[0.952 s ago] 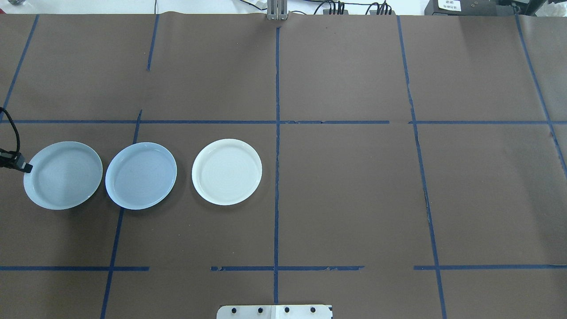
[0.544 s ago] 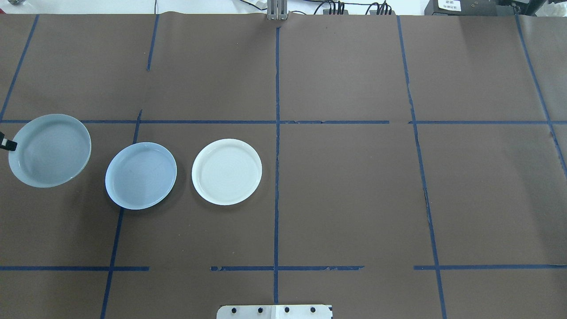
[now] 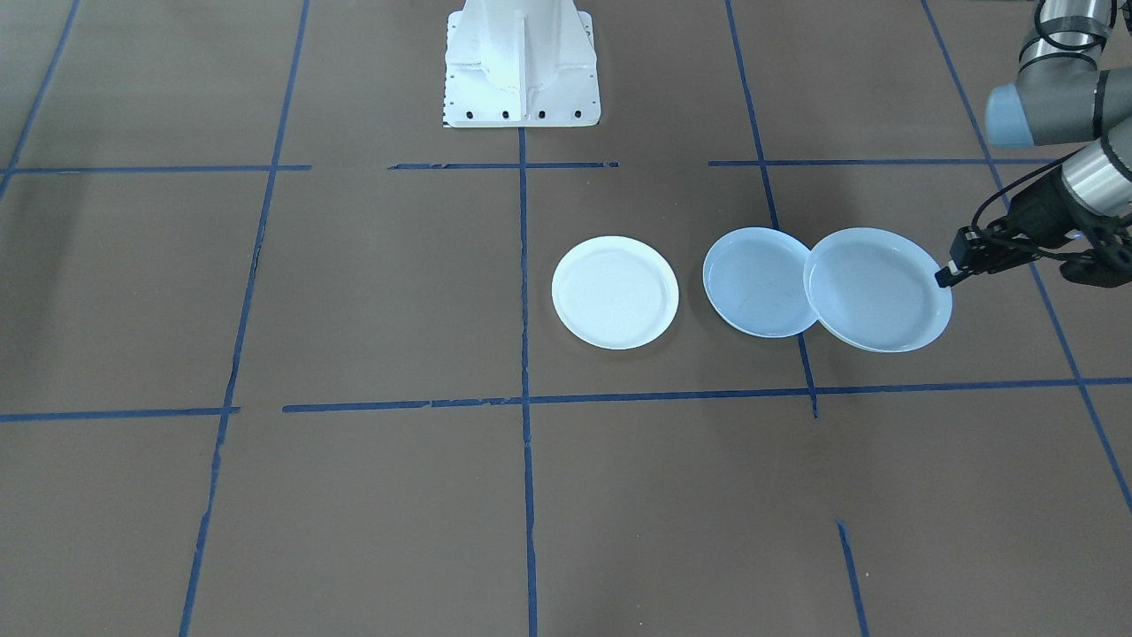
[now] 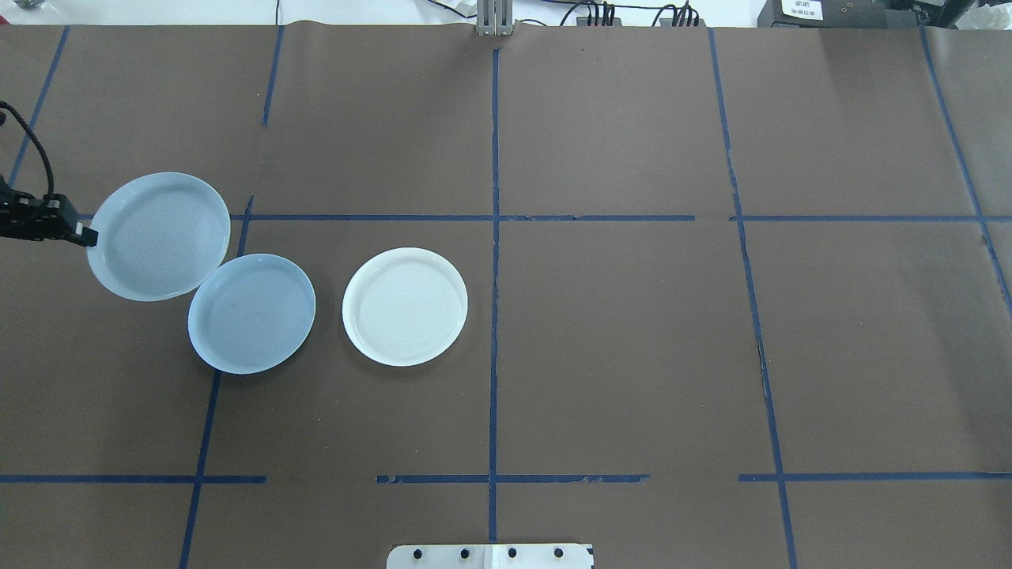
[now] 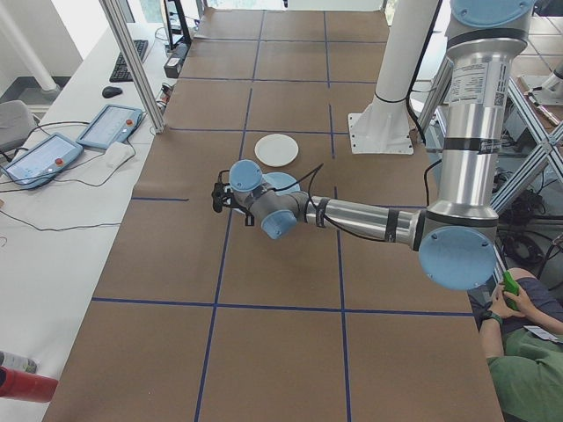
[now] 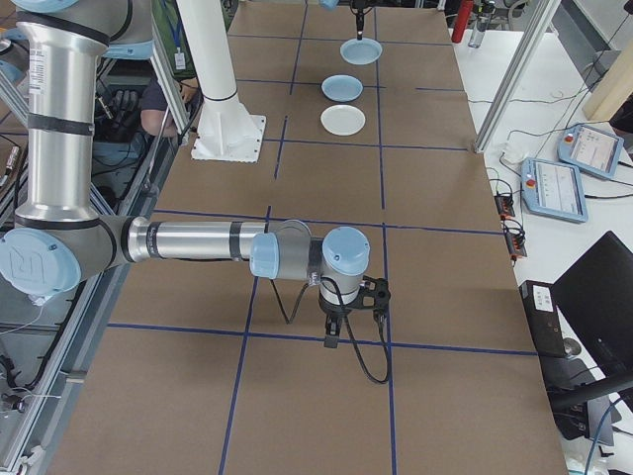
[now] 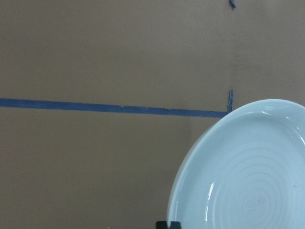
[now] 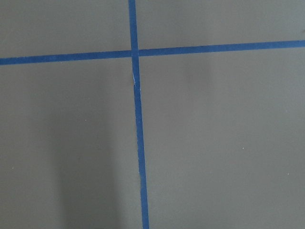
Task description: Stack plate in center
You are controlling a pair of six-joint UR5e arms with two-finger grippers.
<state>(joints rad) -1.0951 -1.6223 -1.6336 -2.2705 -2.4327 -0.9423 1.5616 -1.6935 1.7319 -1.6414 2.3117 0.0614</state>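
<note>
Overhead exterior: smooth pale-blue plate flat toward the tabletop's left edge. Rippled plate lifted, overlapping its upper-left rim, pinched at the edge by left gripper. White plate just right. Right gripper: can't tell.

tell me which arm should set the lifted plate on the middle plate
Left. Its end effector already grips the rim of the rippled plate, held off the table with its edge overlapping the middle plate. The right end effector hangs far down the table, holding nothing.
</note>
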